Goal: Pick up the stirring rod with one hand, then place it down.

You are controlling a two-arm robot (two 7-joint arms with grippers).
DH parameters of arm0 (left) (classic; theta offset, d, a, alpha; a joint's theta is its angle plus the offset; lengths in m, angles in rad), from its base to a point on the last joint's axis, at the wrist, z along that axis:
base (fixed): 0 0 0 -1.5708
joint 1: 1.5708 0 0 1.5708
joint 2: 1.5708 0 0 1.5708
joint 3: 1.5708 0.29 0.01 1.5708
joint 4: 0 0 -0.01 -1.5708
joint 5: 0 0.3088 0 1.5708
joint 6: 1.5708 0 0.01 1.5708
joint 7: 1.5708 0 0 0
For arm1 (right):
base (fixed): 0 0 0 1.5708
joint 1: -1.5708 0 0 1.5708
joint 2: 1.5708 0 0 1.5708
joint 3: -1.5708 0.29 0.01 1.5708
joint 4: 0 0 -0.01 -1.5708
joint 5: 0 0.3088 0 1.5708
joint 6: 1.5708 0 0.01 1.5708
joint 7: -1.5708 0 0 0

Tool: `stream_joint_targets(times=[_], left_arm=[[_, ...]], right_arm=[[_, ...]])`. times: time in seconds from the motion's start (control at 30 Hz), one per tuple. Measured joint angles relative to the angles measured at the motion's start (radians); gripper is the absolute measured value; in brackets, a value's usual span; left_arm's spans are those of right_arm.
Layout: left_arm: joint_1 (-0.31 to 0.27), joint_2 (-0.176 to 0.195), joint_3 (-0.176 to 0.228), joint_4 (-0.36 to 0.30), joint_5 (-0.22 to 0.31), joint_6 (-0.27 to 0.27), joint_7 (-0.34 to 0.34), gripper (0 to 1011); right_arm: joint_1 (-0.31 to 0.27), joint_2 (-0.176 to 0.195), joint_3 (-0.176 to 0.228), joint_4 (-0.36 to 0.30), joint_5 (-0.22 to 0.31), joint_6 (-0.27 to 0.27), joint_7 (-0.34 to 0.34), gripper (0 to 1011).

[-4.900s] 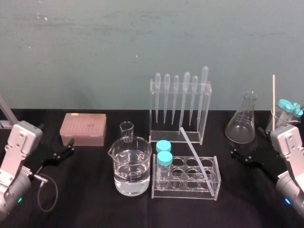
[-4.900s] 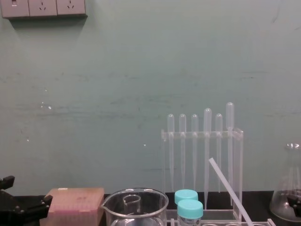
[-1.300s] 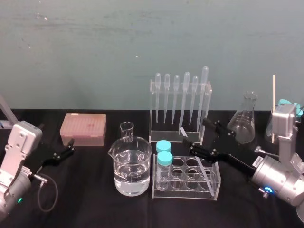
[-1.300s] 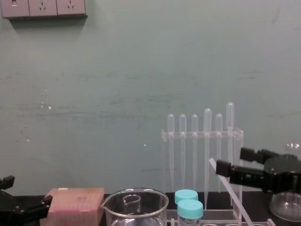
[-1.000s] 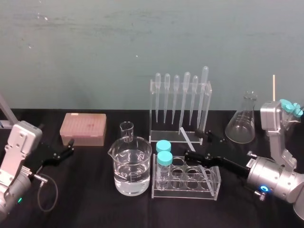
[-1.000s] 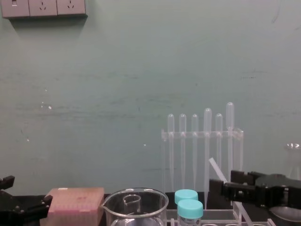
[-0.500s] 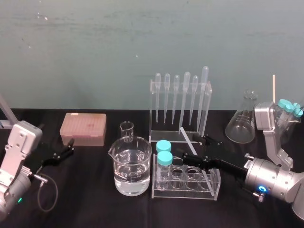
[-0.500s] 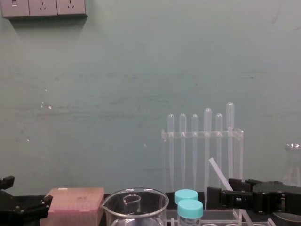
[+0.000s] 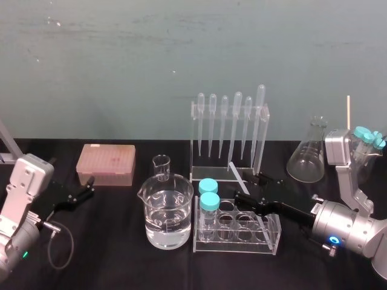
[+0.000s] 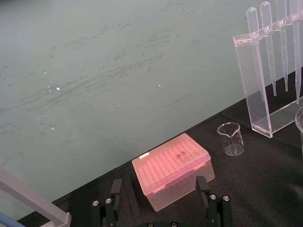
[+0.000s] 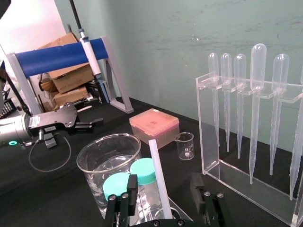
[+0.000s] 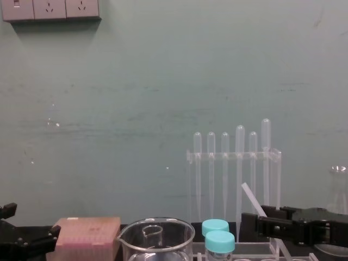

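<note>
both right gripper (image 11: pixel 164 182) fingers (image 11: pixel 132 185) flank the stirring rod (image 11: pixel 157 165)

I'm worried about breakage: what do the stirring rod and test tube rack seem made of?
Stirring rod: milky, translucent, matte; probably plastic, maybe glass. Test tube rack: clear glossy sheets, bright edges; likely acrylic. Right end effector straddles the rod, open; left end effector rests far left.

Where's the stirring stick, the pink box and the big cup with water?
stirring rod (image 9: pixel 236 172), head view, its upper stretch.
pink box (image 9: pixel 106 162), head view, middle of its top.
big beaker (image 9: pixel 152 208), head view, its glass wall.
</note>
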Motion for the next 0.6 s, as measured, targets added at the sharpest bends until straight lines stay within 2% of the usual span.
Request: stream_joint_targets(times=[0.13, 0.17, 0.2, 0.43, 0.6], left_arm=[[0.0, 0.0, 0.0, 0.0, 0.0, 0.0, 0.0, 1000], [0.0, 0.0, 0.0, 0.0, 0.0, 0.0, 0.0, 1000], [0.0, 0.0, 0.0, 0.0, 0.0, 0.0, 0.0, 1000], [0.0, 0.0, 0.0, 0.0, 0.0, 0.0, 0.0, 1000], [0.0, 0.0, 0.0, 0.0, 0.0, 0.0, 0.0, 1000]], right_arm=[[0.0, 0.0, 0.0, 0.0, 0.0, -0.001, 0.0, 624], [0.0, 0.0, 0.0, -0.001, 0.001, -0.001, 0.0, 624], [0.0, 0.0, 0.0, -0.001, 0.001, -0.001, 0.0, 565], [0.0, 0.001, 0.0, -0.001, 0.001, -0.002, 0.0, 361], [0.0, 0.001, 0.0, -0.001, 0.001, -0.002, 0.0, 173]])
